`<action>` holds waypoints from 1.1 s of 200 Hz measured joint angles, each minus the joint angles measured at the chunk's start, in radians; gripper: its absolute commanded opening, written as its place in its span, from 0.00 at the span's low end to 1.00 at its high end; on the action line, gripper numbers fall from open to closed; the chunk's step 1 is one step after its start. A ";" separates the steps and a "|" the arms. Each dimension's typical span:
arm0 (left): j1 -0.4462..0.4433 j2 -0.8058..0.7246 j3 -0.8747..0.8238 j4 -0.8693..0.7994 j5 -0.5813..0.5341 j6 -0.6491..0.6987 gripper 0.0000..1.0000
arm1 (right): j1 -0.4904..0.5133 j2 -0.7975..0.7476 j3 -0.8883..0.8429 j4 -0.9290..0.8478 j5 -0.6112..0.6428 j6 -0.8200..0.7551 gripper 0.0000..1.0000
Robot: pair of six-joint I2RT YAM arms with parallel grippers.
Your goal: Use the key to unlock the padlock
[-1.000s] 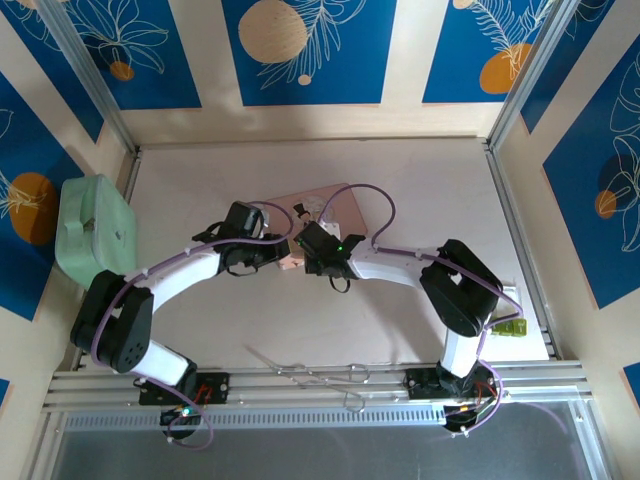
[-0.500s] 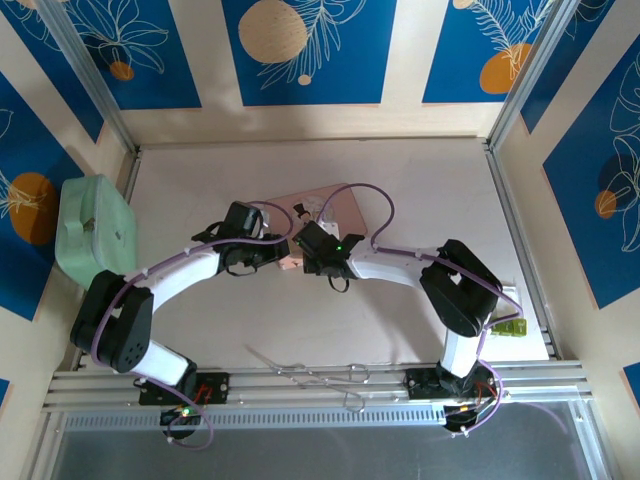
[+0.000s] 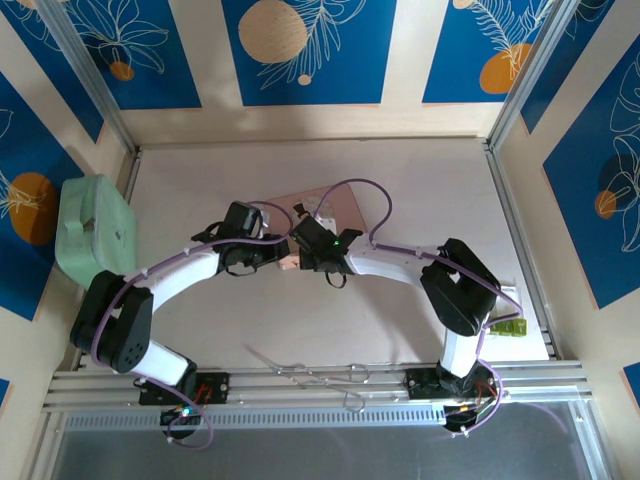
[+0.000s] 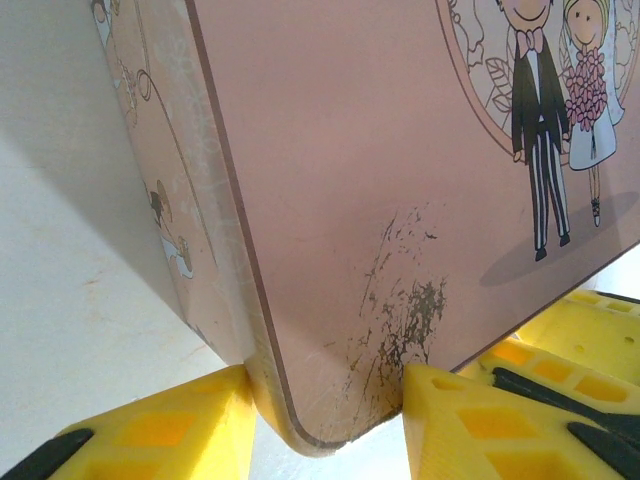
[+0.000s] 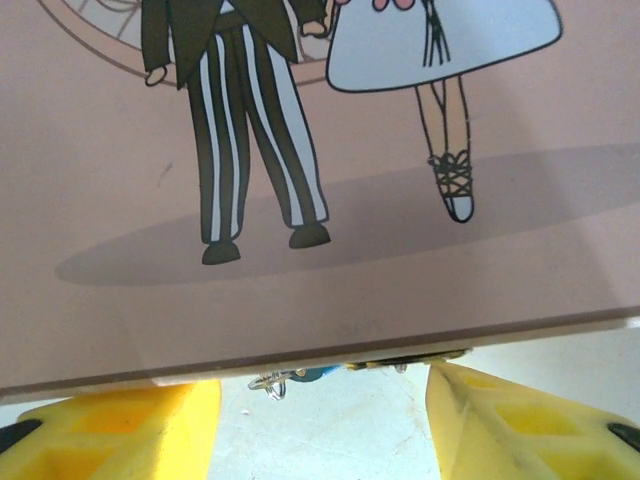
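Top external shows you both arms bent inward over the table [image 3: 420,170], their wrists meeting at the near-left part of the pink box [image 3: 338,206], which lies near the middle of the table. A mint-green case [image 3: 92,236] sits well apart at the table's left edge. On the left wrist view you see the left gripper [image 4: 325,400] closed on a rounded corner of the box: one yellow finger [image 4: 150,430] presses against the side wall, the other meets the scuffed edge of the lid, and the corner fills the gap between them. The lid carries a cartoon bride and groom. On the right wrist view your right gripper [image 5: 320,395] has its jaws apart, one yellow finger low at each side of the picture, with the padlock and bare table showing between them and nothing clamped. The padlock [image 5: 292,378] hangs at the box's front edge, just under the rim of the lid and between the two fingers, nearer the one on the left of the picture. You can make out a thin silvery loop and a bluish part beside it. The rest is hidden by the lid, so you cannot tell whether the shackle is fastened. Neither finger touches the padlock.
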 measured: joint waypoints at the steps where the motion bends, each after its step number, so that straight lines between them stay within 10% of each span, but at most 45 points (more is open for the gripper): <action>1: 0.000 0.000 0.000 0.000 0.000 0.000 0.42 | 0.000 0.000 0.000 0.000 0.000 0.000 0.57; 220: 0.006 -0.013 -0.012 -0.004 0.018 0.000 0.41 | 0.005 0.050 0.010 -0.045 -0.002 0.047 0.49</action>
